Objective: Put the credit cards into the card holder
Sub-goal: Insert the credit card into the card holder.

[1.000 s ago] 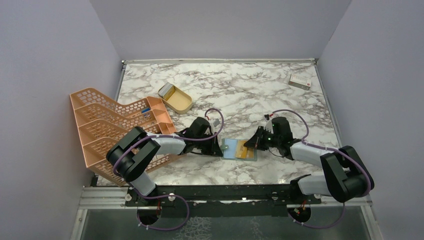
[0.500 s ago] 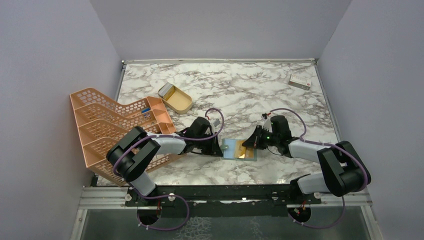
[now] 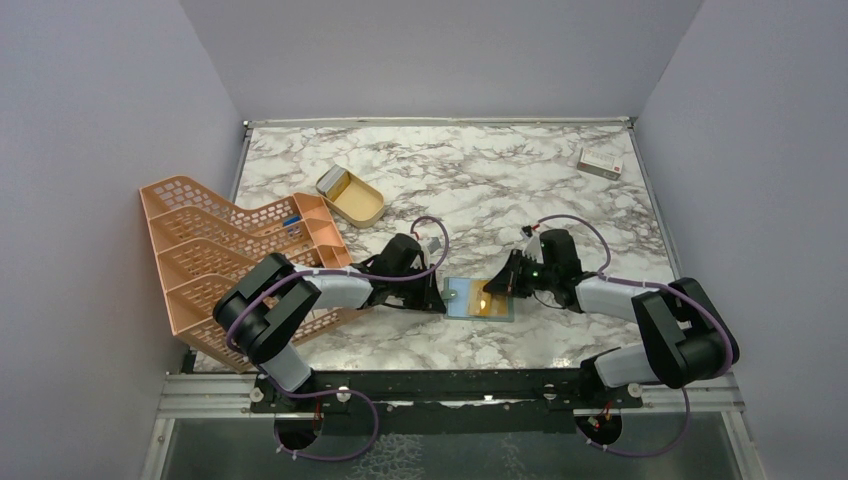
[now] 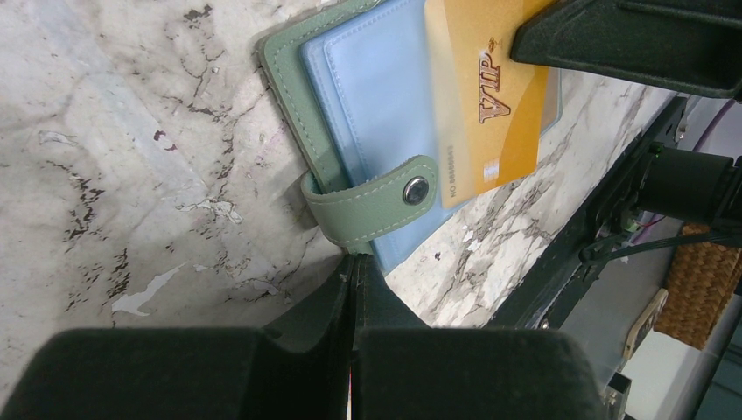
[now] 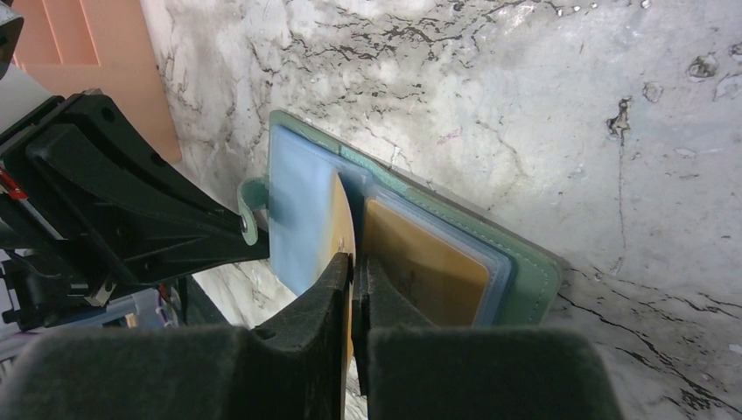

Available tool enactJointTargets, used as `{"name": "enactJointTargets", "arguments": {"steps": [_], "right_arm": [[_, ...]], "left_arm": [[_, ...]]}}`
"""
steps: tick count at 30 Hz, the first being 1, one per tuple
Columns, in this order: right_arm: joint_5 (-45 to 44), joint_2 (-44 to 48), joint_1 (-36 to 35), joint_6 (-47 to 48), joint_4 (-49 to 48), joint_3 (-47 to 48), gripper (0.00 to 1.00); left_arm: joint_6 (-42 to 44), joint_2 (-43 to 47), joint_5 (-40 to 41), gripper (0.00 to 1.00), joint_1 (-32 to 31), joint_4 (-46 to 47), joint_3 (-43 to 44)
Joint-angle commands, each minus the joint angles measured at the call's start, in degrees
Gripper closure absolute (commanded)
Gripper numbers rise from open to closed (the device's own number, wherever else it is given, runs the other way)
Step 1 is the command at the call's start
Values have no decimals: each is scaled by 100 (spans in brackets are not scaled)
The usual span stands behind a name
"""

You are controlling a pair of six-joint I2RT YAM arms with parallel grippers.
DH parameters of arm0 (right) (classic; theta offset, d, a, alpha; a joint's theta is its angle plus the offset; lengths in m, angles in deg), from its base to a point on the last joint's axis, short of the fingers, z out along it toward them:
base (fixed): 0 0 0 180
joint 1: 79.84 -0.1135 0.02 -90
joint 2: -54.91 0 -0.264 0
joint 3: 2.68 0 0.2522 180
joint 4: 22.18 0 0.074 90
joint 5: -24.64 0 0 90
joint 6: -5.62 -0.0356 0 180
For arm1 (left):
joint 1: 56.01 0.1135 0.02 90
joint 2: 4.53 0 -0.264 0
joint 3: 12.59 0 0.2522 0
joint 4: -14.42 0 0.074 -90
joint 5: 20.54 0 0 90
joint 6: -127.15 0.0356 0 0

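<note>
**Over the open card holder [image 4: 376, 105], a pinched credit card [image 4: 490, 96] risks buckling or missing its slot**

The card holder lies open and flat on the marble table [image 3: 500, 190] between the two arms, pale blue face up. The right gripper [image 5: 353, 262] is clamped on the gold credit card, which stands on edge over the holder's middle with a visible bow in it. A second card [image 5: 424, 262] already sits under a clear pocket on the side nearer that gripper. The left gripper [image 4: 353, 271] has its fingers pressed together with nothing between them, tips down at the holder's edge just beside the snap tab [image 4: 367, 208]. Whether they bear on the holder or only on the table next to it cannot be told.

The bend is the first worry. The card is thin and gripped by one edge, so a harder push against a pocket lip would likely flex it further or spring it from the grip.

The card's leading edge is hidden in the right wrist view. It may ride over the pocket instead of entering, or jam against the occupied one.

If the left fingers are not truly pinning the holder, a sideways push could slide it across the smooth marble or lift a leaf.

Letting go too soon would probably leave the card lying on top rather than seated.
</note>
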Motion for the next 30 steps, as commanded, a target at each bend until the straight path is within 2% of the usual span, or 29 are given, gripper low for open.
{"name": "enactJointTargets", "arguments": {"steps": [1, 4, 7, 12, 15, 21, 30], "right_arm": [[-111, -89, -1, 230, 250, 57, 95], [-203, -77, -2, 203, 327, 118, 94], [-323, -37, -3, 113, 488, 162, 90], [-966, 207, -3, 197, 1383, 466, 71], [-1168, 386, -3, 274, 1806, 613, 64], [-1214, 782, -2, 289, 2136, 587, 59], [-921, 610, -58, 200, 1643, 410, 57]], "left_arm": [[103, -24, 423, 100, -80, -127, -4], [103, -31, 417, 100, -89, -111, 11], [108, -20, 403, 100, -99, -124, 8], [76, 4, 475, 100, -108, -113, -68], [67, -21, 476, 100, -116, -87, -83], [66, -31, 474, 100, -123, -58, -67], [39, -43, 464, 100, -149, -22, -74]]}}
